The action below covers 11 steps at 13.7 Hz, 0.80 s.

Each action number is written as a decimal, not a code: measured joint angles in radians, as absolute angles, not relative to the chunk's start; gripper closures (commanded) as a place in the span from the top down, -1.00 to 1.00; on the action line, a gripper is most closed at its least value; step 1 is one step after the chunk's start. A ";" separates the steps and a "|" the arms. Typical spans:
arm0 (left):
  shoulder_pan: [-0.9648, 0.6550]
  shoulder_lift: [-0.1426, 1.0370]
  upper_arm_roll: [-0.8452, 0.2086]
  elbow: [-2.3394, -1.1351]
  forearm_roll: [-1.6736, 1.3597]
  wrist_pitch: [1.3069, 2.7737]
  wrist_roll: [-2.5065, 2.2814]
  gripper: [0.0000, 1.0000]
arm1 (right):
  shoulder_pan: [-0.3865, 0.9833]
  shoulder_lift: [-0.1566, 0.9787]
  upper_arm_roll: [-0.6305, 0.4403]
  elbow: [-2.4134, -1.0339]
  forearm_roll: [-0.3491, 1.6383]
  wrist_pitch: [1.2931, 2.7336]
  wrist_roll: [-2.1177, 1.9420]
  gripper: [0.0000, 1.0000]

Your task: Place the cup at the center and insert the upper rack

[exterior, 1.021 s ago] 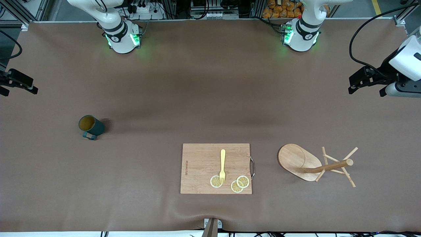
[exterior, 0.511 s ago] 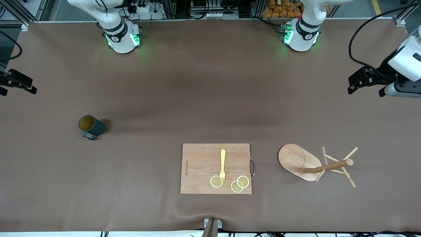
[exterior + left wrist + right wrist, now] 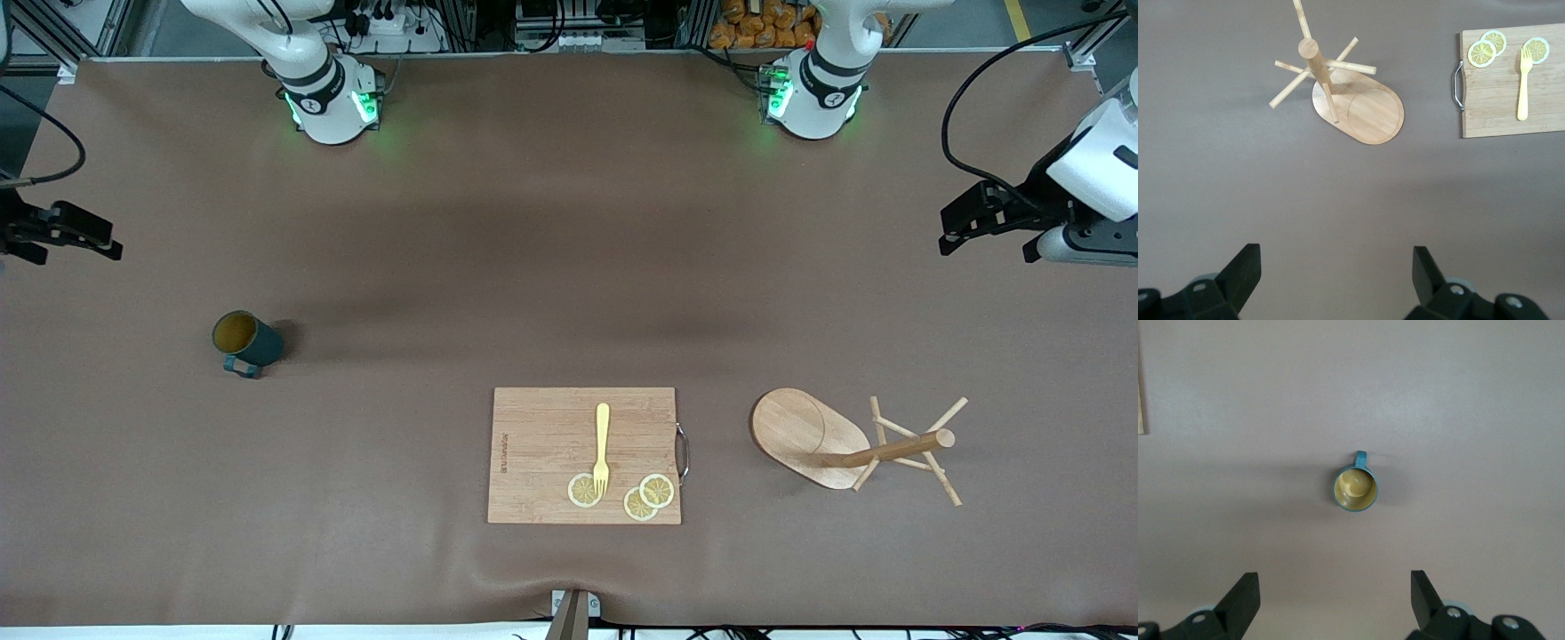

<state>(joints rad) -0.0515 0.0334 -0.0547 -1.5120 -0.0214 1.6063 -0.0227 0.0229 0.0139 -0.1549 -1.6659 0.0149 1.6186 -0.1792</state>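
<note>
Brown matting covers our worktop (image 3: pixel 533 249), and on it the cup (image 3: pixel 244 340) stands upright toward the right arm's end, mouth up, its loop handle turned toward the front camera. From the right wrist view we look straight down into its yellowish inside (image 3: pixel 1355 488). Nothing touches it.

Well apart from the cup, toward the left arm's end, the rack (image 3: pixel 853 444) stands upright on the matting. Its oval base (image 3: pixel 805 436) lies flat, its post (image 3: pixel 889 449) points up, and the thin crossed pegs (image 3: pixel 925 453) fan out near the post's tip. The left wrist view shows the same rack (image 3: pixel 1345 93) with its pegs spread.

Between the two, nearer the front camera than the cup, lies a board (image 3: pixel 542 453) with a metal handle on the edge that faces the rack. On it lie a yellow fork (image 3: pixel 602 449) and three lemon slices (image 3: pixel 647 498); the fork's tines rest on one slice.

Our right hand (image 3: pixel 76 238) hangs over the worktop's edge at the right arm's end, fingers spread apart, gripping nothing. Our left hand (image 3: pixel 991 213) hangs over the worktop at the left arm's end, fingers likewise apart, with nothing between them.
</note>
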 measured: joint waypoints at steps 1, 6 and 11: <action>-0.051 0.033 -0.055 -1.512 -0.021 1.606 -0.023 1.00 | 0.023 0.016 -0.155 -1.695 0.015 1.643 -0.179 1.00; -0.051 0.034 -0.054 -1.512 -0.021 1.606 -0.023 1.00 | 0.020 0.025 -0.157 -1.857 0.015 1.798 -0.176 1.00; -0.051 0.034 -0.054 -1.512 -0.021 1.606 -0.023 1.00 | 0.028 0.026 -0.153 -1.996 0.015 1.958 -0.113 1.00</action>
